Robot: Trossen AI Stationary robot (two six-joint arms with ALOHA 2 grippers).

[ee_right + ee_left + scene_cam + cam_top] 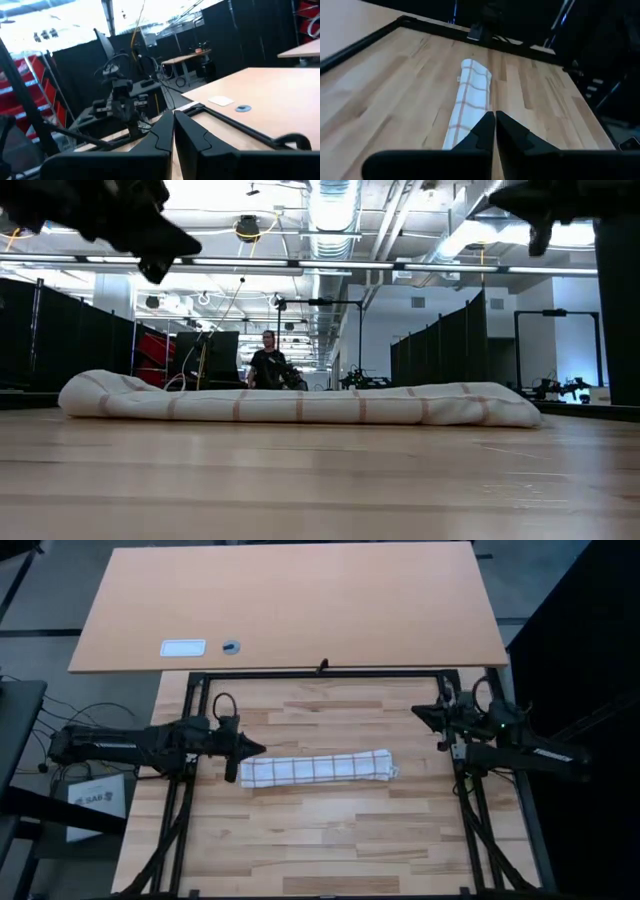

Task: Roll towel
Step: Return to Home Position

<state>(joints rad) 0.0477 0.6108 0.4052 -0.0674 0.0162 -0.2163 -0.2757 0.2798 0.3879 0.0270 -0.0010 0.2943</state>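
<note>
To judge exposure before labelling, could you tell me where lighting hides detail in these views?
Low view: bright ceiling lights backlight the two arms overhead into black shapes; the rolled towel is evenly lit. High view: even light, no glare on the table. Right wrist view: glaring ceiling above the dark right hand. Left wrist view: left hand dark against the lit towel.

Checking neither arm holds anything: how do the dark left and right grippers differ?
The left gripper hangs at the left end of the rolled white checked towel; the right gripper sits well clear of it. The left points down along the towel, the right out level. Both are shut, empty.
</note>
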